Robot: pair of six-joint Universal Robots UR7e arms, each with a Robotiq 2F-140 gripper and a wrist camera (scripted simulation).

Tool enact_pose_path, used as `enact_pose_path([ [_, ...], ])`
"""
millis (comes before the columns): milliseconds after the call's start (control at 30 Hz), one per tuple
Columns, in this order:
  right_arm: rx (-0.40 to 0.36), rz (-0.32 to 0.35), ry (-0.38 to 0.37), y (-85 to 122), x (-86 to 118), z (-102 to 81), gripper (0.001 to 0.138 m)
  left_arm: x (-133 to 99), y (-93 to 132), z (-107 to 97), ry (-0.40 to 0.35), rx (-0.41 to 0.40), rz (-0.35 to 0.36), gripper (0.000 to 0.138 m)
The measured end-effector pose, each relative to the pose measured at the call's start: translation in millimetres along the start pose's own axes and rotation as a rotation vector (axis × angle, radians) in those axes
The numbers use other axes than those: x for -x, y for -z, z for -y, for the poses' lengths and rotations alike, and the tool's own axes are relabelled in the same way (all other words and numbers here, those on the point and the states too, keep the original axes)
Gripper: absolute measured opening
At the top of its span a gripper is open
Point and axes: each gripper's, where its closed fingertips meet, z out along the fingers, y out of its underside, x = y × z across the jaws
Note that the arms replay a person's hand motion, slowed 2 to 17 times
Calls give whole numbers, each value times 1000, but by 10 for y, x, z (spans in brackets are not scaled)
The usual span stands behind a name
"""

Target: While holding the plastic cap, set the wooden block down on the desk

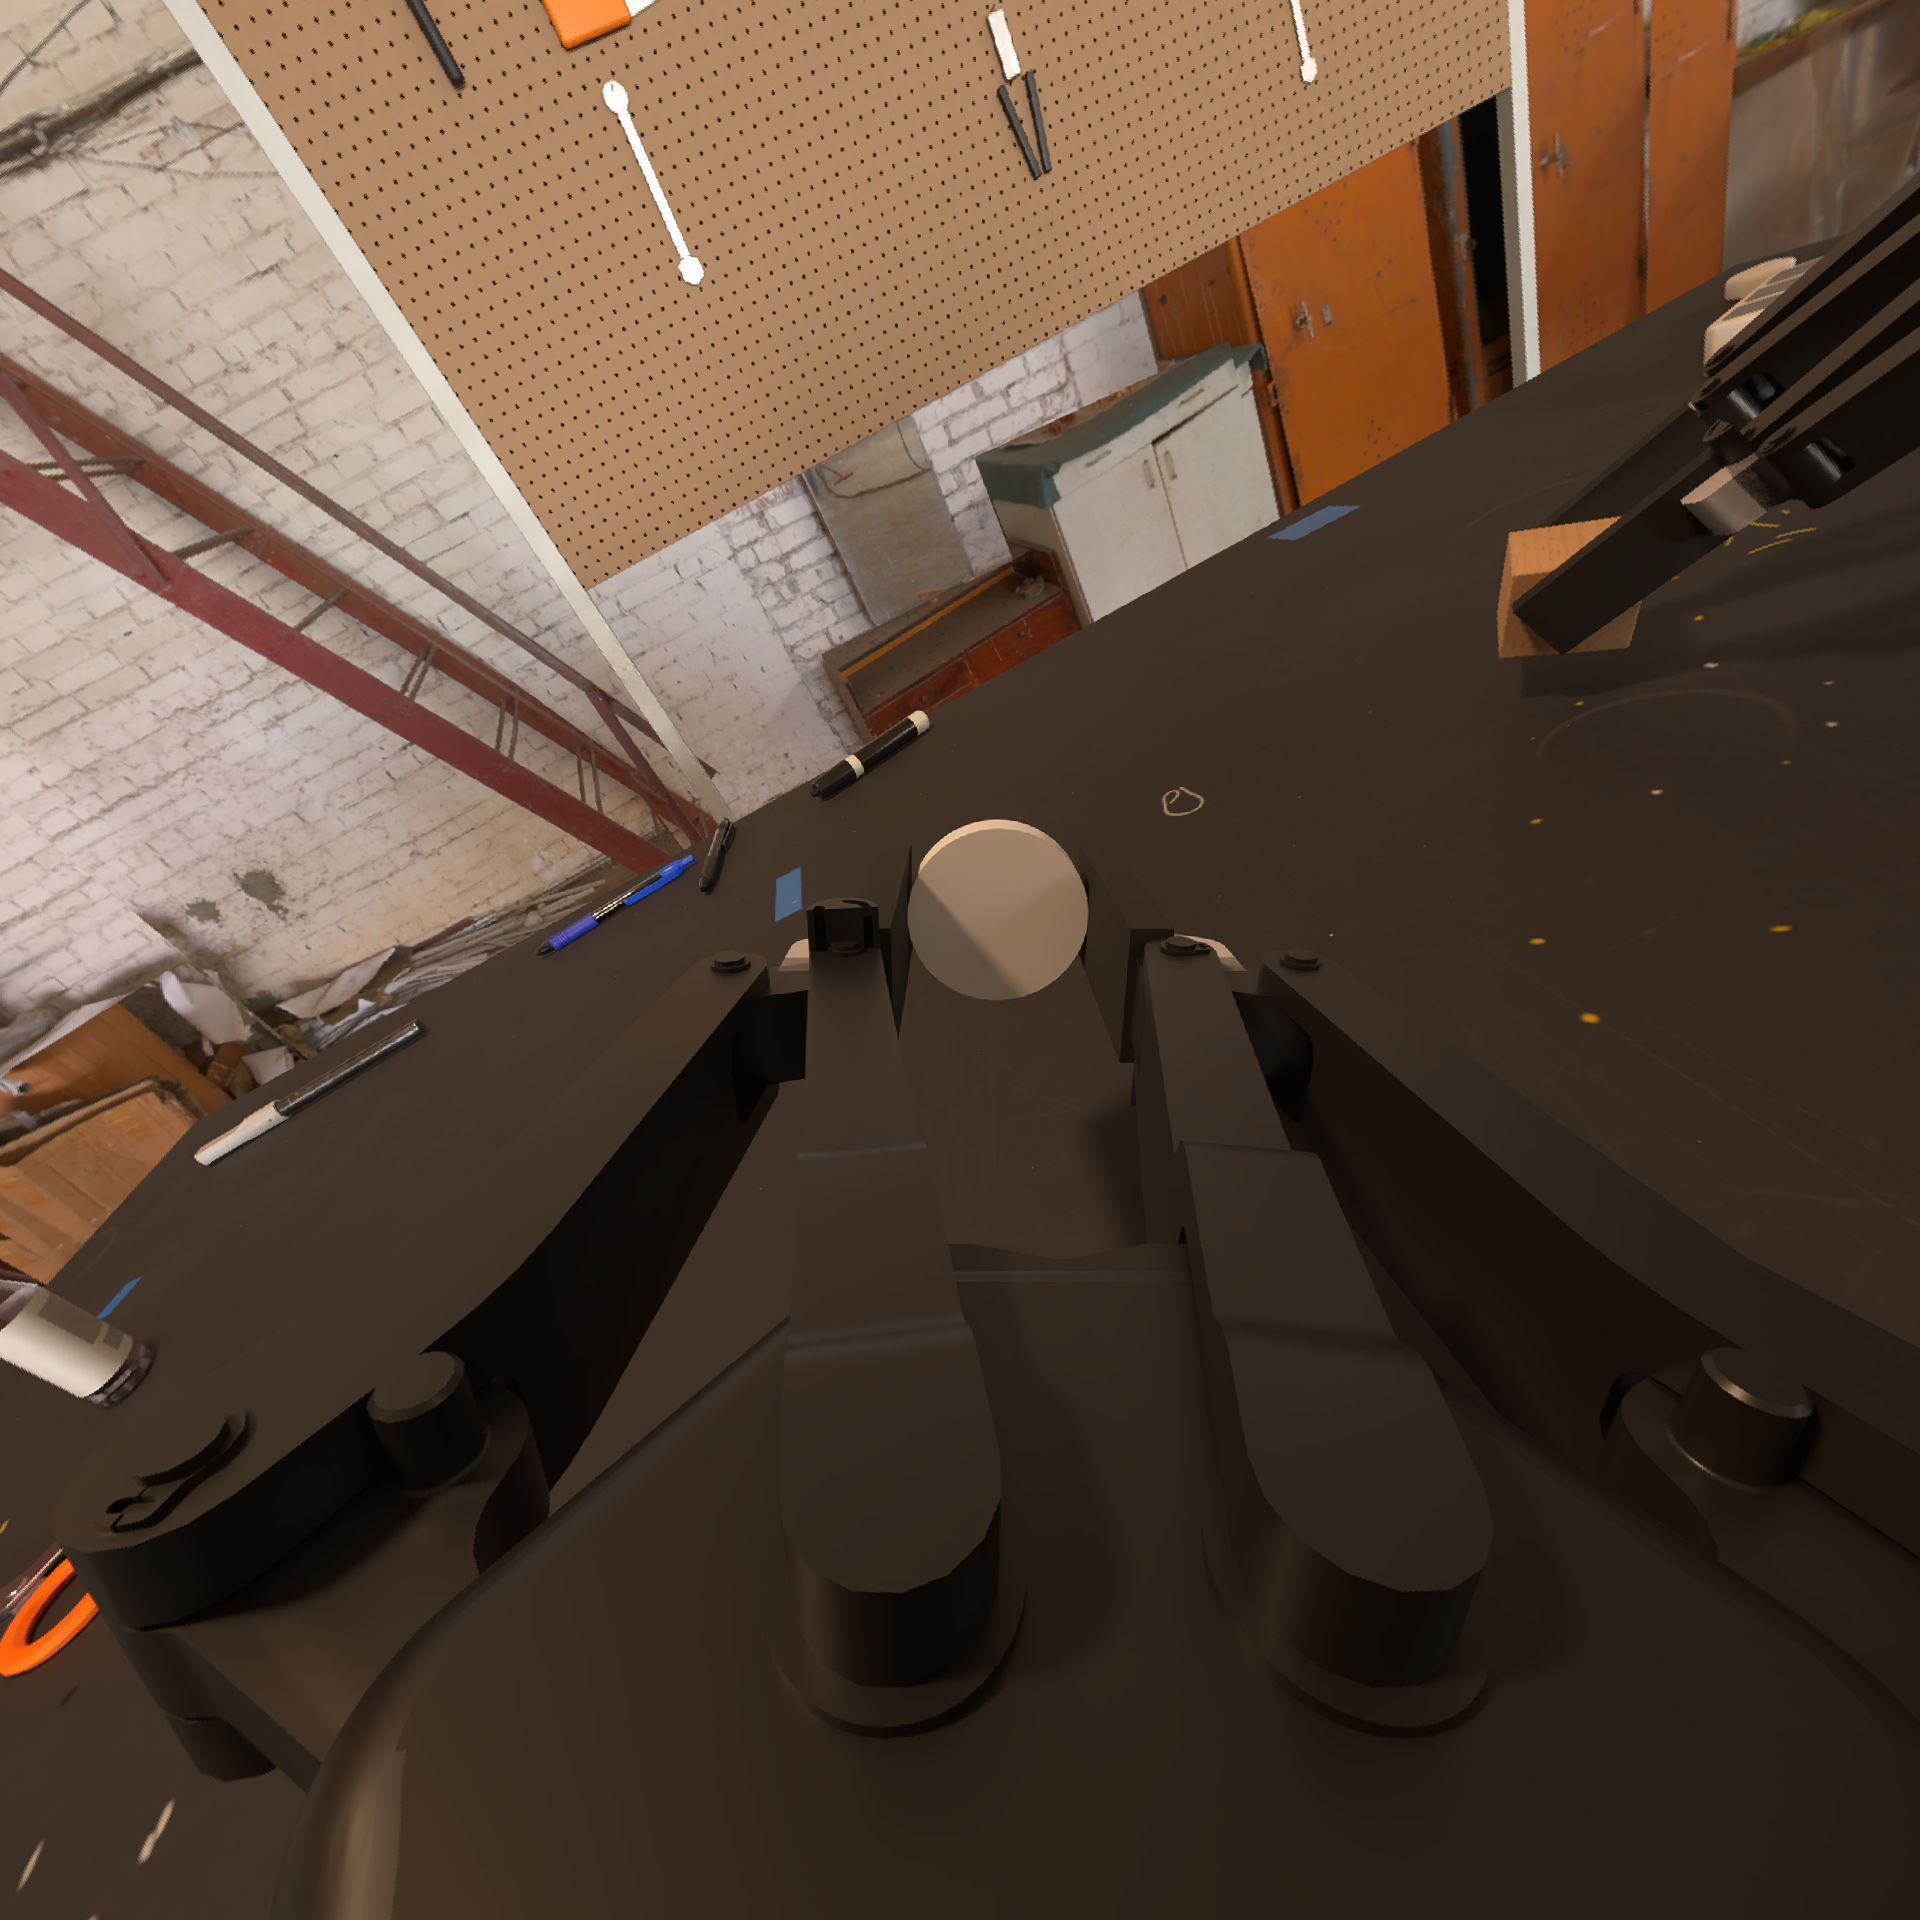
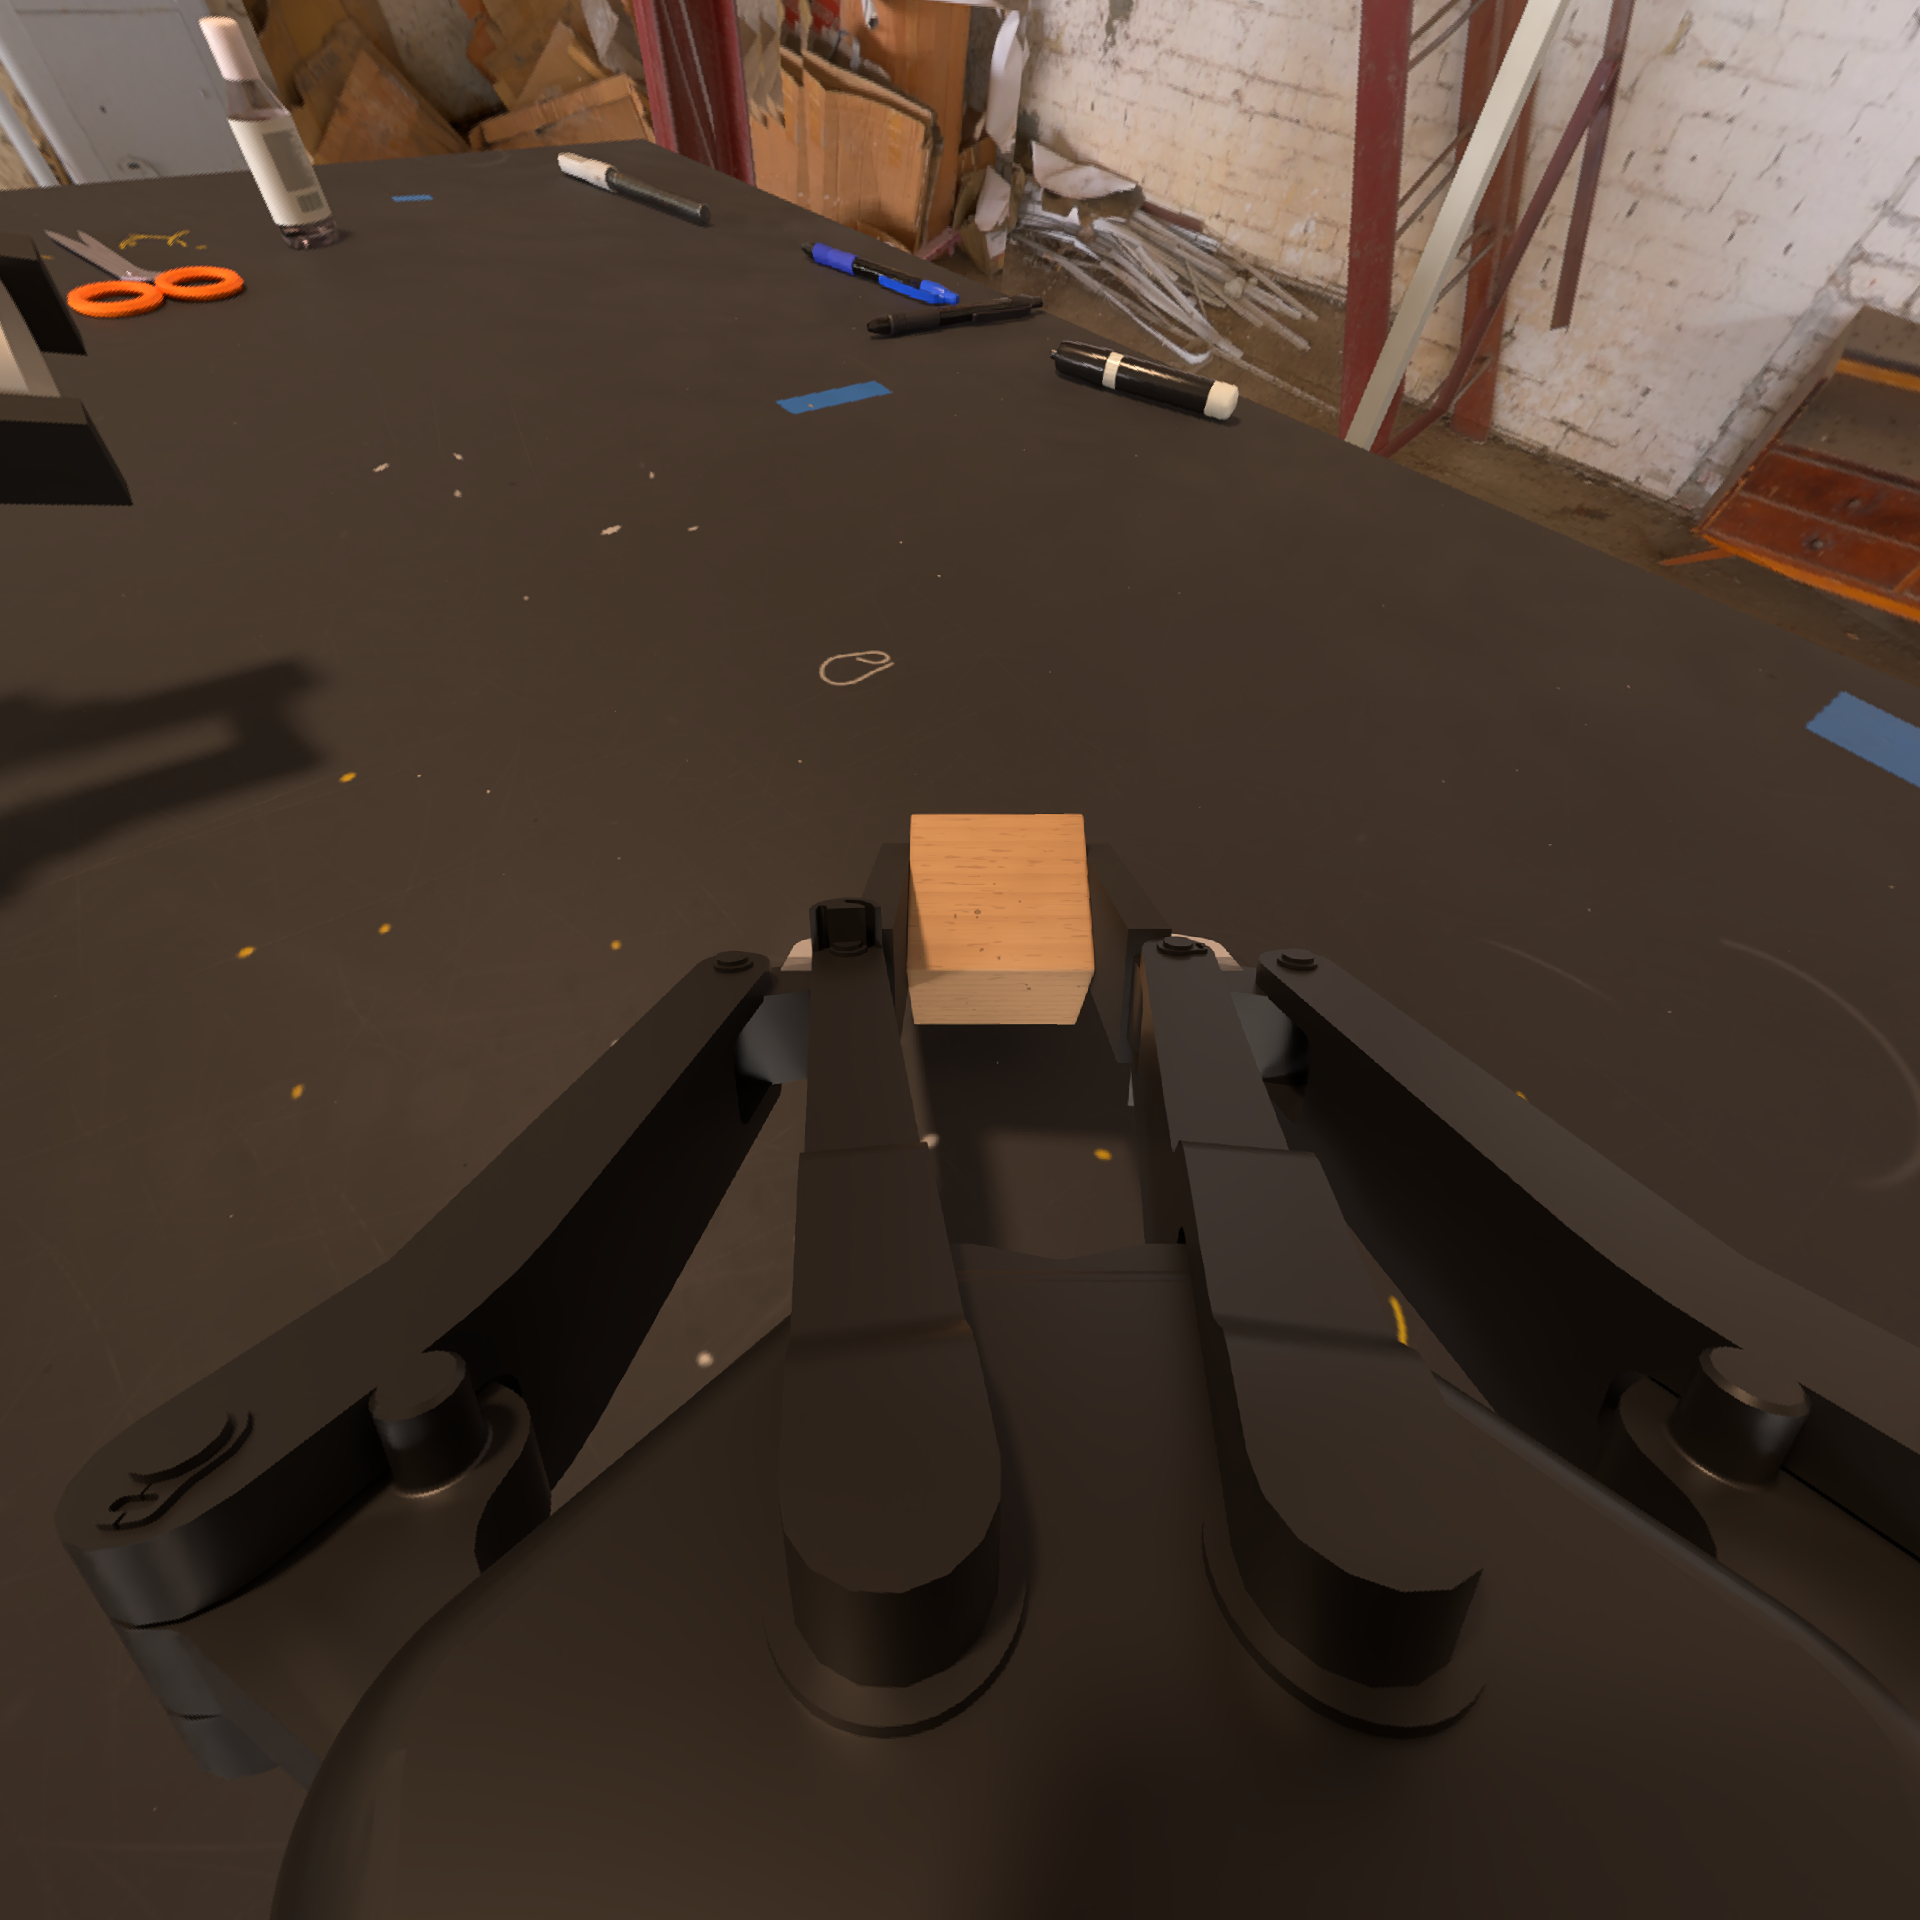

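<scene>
Right gripper clamping wooden block, hovering over mid-desk, well clear of edges. Left gripper pinching plastic cap. Risk: releasing block too high, block tumbling; left fingers slackening, cap dropping.

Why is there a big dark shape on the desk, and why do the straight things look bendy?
Right wrist view: the dark shape on the desk at left is a shadow, seemingly the other arm's; light falls on the wooden block. Left wrist view: the plastic cap in the left pincer is half lit, half shaded. Both views: the wide lens curves the desk's edges and slants the walls.
</scene>
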Motion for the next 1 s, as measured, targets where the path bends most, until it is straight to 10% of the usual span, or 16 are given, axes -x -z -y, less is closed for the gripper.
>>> enact_pose_path([
  [1000,26,79,78,35,268,-36,42,0,-28,-51,-7,14,-1,43],
])
